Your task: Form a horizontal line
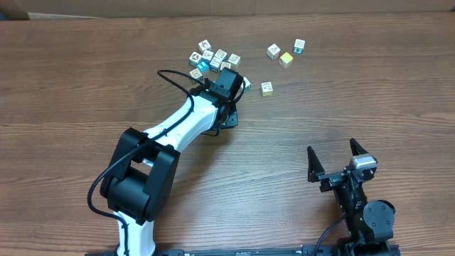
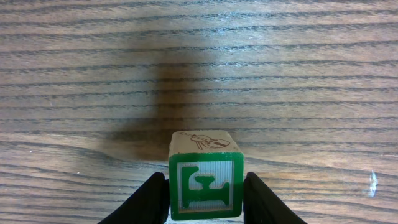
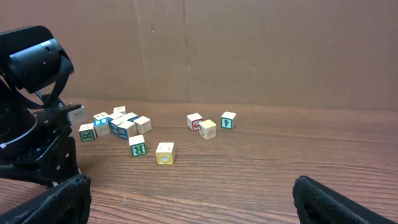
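- You are pinching the green-letter cube [image 2: 205,190] in the left gripper [image 2: 205,179]; the right gripper [image 1: 332,151] is standing spread, well apart.
- No horizontal line is showing yet; the cube cluster [image 1: 213,58] is lying just beyond your left jaws.

Green-lettered cube [image 2: 205,190] (brown woodgrain table [image 2: 199,62])

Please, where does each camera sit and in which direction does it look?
Overhead: above the table, looking straight down; both arms show, left arm, right hand.
Left wrist: on the left arm, facing the table; its own fingers flank a green block.
Right wrist: low, facing the back wall; its open fingertips show.
Shared: overhead and right wrist both show the scattered blocks and the left arm.
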`<state>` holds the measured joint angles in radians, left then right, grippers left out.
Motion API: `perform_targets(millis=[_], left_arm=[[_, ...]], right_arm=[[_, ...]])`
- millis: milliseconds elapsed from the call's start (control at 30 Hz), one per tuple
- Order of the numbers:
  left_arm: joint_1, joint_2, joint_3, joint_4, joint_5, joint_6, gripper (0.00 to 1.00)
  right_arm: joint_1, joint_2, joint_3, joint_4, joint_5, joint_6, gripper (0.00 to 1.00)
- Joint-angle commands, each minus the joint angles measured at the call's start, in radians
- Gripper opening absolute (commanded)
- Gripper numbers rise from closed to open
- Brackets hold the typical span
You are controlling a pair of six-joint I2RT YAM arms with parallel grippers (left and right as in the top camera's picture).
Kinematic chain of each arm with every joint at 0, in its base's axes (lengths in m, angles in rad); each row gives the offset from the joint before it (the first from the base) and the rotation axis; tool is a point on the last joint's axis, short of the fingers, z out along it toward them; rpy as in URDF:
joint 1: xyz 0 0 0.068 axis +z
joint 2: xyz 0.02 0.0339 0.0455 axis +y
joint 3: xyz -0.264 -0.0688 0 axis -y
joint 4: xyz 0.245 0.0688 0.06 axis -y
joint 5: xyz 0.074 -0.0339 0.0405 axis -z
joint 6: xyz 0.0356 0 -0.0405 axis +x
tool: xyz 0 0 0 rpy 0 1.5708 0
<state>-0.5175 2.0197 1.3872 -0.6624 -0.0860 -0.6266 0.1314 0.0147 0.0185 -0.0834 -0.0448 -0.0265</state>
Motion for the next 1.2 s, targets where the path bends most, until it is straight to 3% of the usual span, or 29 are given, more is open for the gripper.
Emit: perform_targets(millis=[0, 633, 967, 1167], left_arm=[[-0.006, 0.022, -0.002, -0.006, -0.002, -0.005, 0.35], [-0.006, 0.022, -0.002, -0.021, -0.028, -0.006, 0.34], [-0.006, 0.022, -0.002, 0.003, -0.030, -0.004, 0.45], [-0.006, 0.022, -0.002, 0.013, -0.085, -0.002, 0.45]], right_arm=[[-0.003, -0.012, -0.011, 0.002, 0.006, -0.004, 1.00], [-0.003, -0.012, -0.011, 0.002, 0.006, -0.004, 1.00], [-0.003, -0.012, -0.011, 0.002, 0.006, -0.004, 1.00], [-0.003, -0.012, -0.011, 0.002, 0.006, -0.004, 1.00]])
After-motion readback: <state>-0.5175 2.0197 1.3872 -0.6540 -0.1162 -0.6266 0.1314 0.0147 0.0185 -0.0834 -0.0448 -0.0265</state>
